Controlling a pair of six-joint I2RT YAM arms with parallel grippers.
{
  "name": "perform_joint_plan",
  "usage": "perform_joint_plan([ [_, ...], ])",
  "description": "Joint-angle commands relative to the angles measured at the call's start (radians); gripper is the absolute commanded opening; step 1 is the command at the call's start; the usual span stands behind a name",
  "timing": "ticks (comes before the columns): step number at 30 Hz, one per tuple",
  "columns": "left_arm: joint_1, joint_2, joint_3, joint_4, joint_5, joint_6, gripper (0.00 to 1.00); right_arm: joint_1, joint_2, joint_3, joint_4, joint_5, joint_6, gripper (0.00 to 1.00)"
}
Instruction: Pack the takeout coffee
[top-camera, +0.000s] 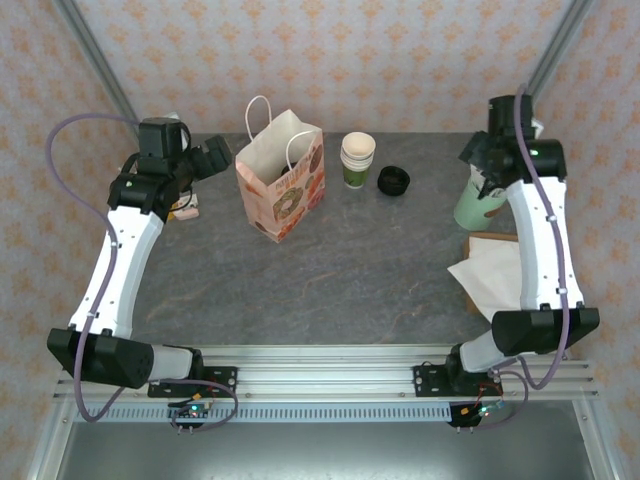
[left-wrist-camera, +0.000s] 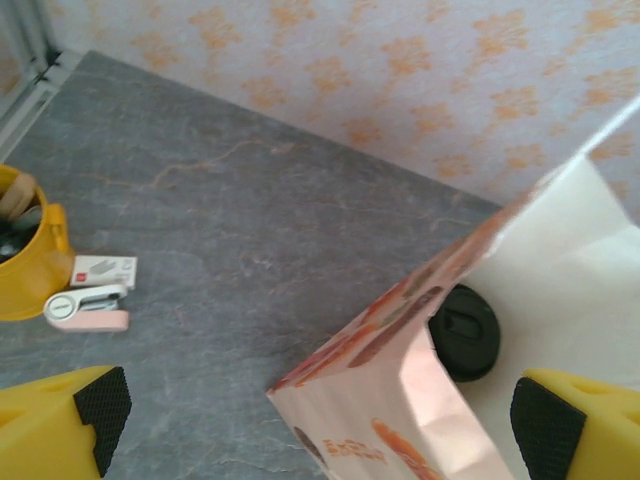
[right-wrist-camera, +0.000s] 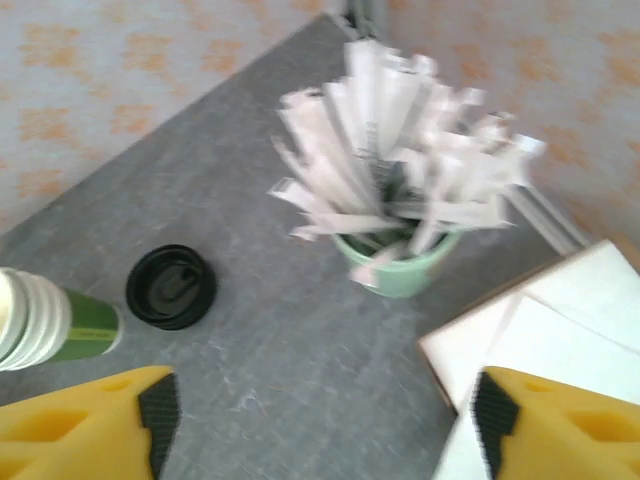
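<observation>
Between the wide-apart fingers of the left gripper (left-wrist-camera: 322, 418), which is holding nothing, the top edge of the paper bag (left-wrist-camera: 390, 390) is standing open. Just beyond that edge, inside the bag's pale interior, a round black lid is showing. I am judging this to be the takeout coffee (left-wrist-camera: 463, 332), sitting upright in the bag, with the fingers spread to stay clear of it. Off to that gripper's left, a yellow cup (left-wrist-camera: 25, 250) and a stapler (left-wrist-camera: 88, 305) are resting on the grey table (left-wrist-camera: 250, 200). The right gripper (right-wrist-camera: 327, 408) is likewise parted and empty, hanging above a mint cup of white wrapped sticks (right-wrist-camera: 395, 262), probably to fetch an extra for the bag. To its left a loose black lid (right-wrist-camera: 170, 287) is lying beside a stack of green cups (right-wrist-camera: 60, 325), and to its right are white napkins (right-wrist-camera: 560, 310). The left wrist camera is looking down into the bag, whereas the overhead camera is catching the bag from the side and laying out both arms well apart.
</observation>
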Motion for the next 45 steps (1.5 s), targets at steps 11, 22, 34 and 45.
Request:
perform_joint_plan([
  [11, 0.019, 0.036, -0.007, -0.04, -0.009, -0.13, 1.0, -0.053, 0.284, 0.171, -0.234, -0.103, -0.283, 0.35],
  [22, 0.019, 0.067, 0.026, -0.06, 0.009, -0.096, 1.0, -0.053, 0.404, 0.176, -0.183, 0.113, -0.316, 0.35],
  [34, 0.019, 0.184, 0.098, 0.016, 0.145, 0.068, 1.0, -0.052, 0.434, 0.234, -0.176, 0.04, -0.305, 0.03],
  [45, 0.015, 0.389, 0.287, 0.012, 0.306, 0.234, 0.86, 0.11, 0.216, 0.383, -0.412, 0.064, -0.193, 0.0],
])
